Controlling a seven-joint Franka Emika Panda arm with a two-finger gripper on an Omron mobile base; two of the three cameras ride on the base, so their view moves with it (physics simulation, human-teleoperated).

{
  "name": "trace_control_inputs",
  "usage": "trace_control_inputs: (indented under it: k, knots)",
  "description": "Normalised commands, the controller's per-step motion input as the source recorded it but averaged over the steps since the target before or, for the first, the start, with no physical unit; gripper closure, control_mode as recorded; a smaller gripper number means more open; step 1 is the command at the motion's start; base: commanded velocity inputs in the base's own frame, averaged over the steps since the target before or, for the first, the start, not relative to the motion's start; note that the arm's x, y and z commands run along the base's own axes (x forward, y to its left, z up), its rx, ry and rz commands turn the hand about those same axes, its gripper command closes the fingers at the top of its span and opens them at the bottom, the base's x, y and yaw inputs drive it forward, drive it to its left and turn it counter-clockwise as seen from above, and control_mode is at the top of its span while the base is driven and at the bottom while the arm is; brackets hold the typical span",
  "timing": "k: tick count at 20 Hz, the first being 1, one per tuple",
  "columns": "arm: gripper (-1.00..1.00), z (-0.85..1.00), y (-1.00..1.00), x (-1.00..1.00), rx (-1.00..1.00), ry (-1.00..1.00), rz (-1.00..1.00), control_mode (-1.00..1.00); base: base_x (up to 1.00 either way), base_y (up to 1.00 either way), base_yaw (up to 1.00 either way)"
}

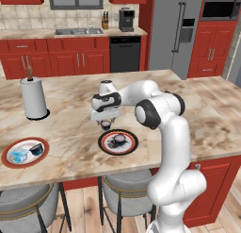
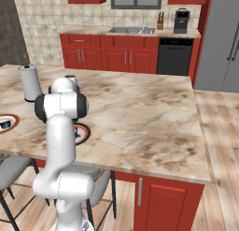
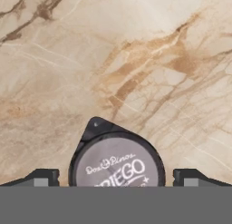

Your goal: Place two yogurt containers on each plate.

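Gripper (image 3: 116, 180) hangs w/ jaws spread wide either side of a dark yogurt cup (image 3: 116, 166) on the marble counter (image 3: 136, 60), likely lining up a grab; it sits just beside the patterned plate (image 1: 118, 142), which already holds one cup.

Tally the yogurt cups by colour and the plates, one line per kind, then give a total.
Light blue yogurt cup: 1
Dark yogurt cups: 3, counting one on the orange-rimmed plate, one on the patterned plate, one on the counter under the gripper
Plates: 2
Total: 6
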Motion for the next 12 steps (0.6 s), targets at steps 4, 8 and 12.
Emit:
trace_control_inputs:
  k: [4, 8, 12]
  knots:
    - [-1.0, -0.18, 0.0, 0.0, 0.0, 0.02, 0.0, -1.0, 0.0, 0.0, 0.0]
    - [-1.0, -0.14, 0.0, 0.0, 0.0, 0.0, 0.0, -1.0, 0.0, 0.0, 0.0]
    - [-1.0, -0.13, 0.0, 0.0, 0.0, 0.0, 0.0, -1.0, 0.0, 0.0, 0.0]
